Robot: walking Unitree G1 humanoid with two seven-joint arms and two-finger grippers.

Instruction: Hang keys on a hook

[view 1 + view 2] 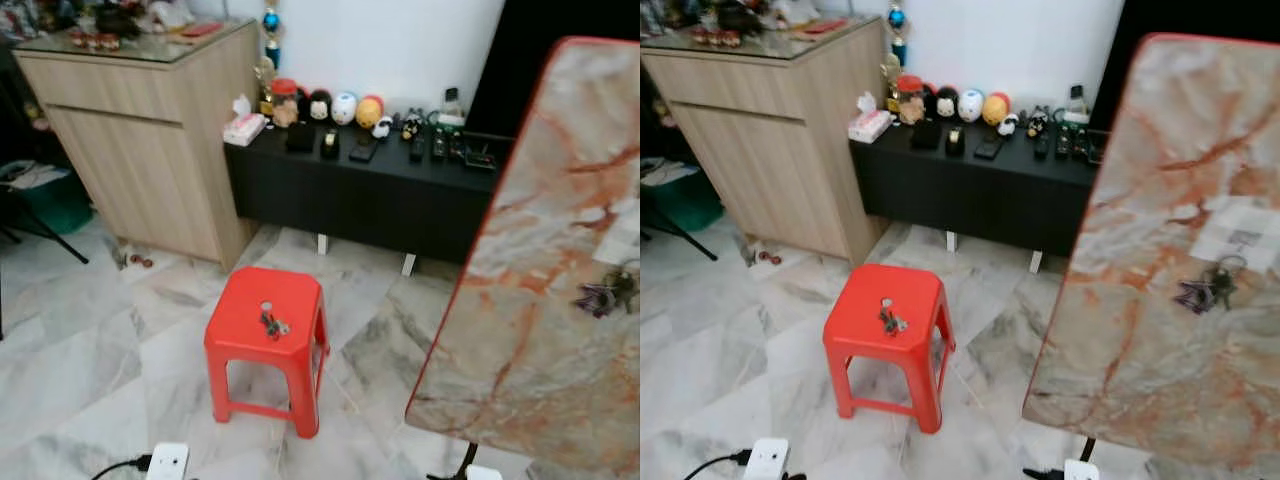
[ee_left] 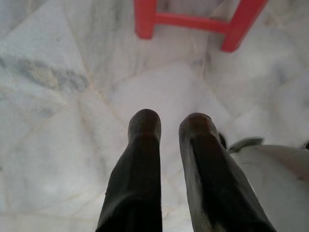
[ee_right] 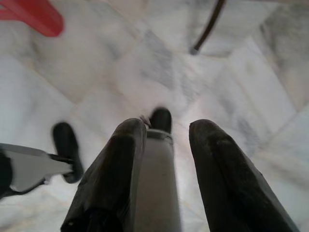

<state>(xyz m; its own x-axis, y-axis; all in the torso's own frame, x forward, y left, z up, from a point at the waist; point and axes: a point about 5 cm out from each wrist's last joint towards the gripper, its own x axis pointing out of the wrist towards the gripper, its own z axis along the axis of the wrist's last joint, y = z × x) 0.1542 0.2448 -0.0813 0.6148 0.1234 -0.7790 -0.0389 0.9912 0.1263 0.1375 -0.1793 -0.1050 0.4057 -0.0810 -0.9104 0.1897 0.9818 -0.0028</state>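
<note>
A small bunch of keys (image 1: pixel 271 322) lies on the seat of a red plastic stool (image 1: pixel 245 345) on the marble floor ahead. To the right stands a tall marble-patterned board (image 1: pixel 540 300) with a red edge. A second, dark bunch of keys (image 1: pixel 610 292) hangs on its face from a small hook (image 1: pixel 1230 262). Both arms hang low, well short of the stool. My left gripper (image 2: pixel 169 121) points at the floor near the stool's legs (image 2: pixel 145 19), open and empty. My right gripper (image 3: pixel 166 130) is open over the floor, with nothing between its fingers.
A light wooden cabinet (image 1: pixel 150 130) stands at the back left. Beside it, a low black console (image 1: pixel 350 195) carries figurines and small gadgets. A white box (image 1: pixel 167 462) with a cable in front is part of my left arm. The board's dark stand leg (image 3: pixel 207 26) reaches the floor.
</note>
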